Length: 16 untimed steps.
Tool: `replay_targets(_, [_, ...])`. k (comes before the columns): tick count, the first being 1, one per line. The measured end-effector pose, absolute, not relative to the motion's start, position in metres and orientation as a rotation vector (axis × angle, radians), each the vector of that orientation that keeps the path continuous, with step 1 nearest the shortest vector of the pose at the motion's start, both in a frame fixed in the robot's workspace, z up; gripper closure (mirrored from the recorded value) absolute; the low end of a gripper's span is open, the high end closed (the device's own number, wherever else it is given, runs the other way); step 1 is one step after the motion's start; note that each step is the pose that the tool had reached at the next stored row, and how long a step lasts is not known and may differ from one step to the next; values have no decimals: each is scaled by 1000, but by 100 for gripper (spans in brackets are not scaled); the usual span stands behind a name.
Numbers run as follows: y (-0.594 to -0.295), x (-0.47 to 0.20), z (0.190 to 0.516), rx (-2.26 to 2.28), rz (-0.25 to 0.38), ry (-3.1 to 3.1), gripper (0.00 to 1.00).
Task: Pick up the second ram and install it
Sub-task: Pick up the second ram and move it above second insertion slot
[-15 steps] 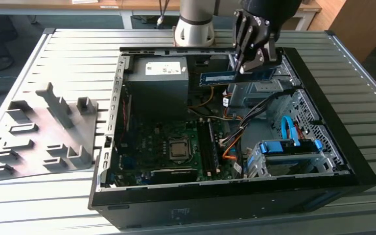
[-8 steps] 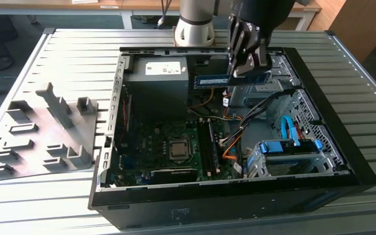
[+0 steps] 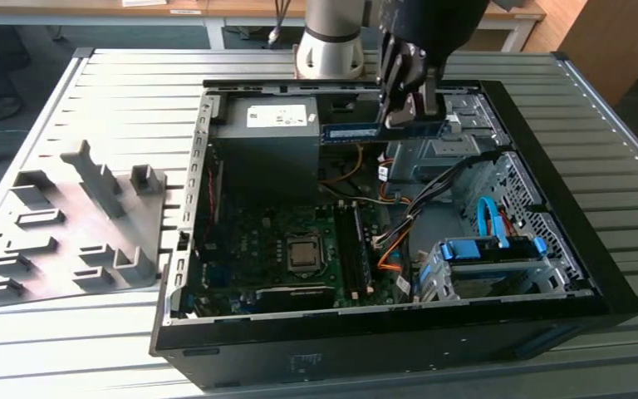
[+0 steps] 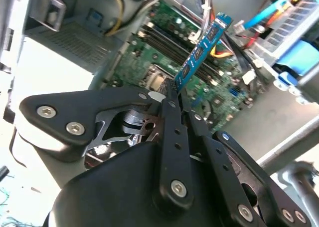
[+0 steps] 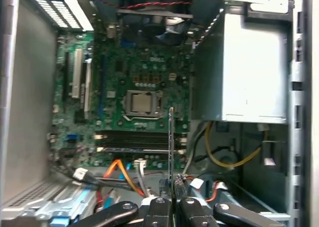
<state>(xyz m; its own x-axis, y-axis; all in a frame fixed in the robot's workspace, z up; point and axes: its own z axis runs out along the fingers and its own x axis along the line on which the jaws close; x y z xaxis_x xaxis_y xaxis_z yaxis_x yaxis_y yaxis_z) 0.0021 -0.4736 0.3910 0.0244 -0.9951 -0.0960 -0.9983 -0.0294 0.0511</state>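
Above the open computer case (image 3: 408,353), my pincer (image 3: 404,116) pinches the second ram (image 3: 347,131) nearer its middle. It hangs level, clear of the motherboard (image 5: 149,72), probably to keep its contact edge free.

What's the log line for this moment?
claw: shut on second ram | place: aloft over open computer case | install: not seated in motherboard

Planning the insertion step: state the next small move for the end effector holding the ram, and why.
Probably shift the end effector, shut on the second ram, toward the memory slots. The stick hangs by the power supply, apart from the slots and seemingly crosswise to them.
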Motion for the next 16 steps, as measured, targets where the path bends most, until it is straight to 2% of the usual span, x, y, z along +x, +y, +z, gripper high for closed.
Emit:
replay_targets(2, [-474, 0, 391, -2215, 185, 2156, 86])
replay_targets(16, [-474, -20, 375, -2214, 185, 2156, 86])
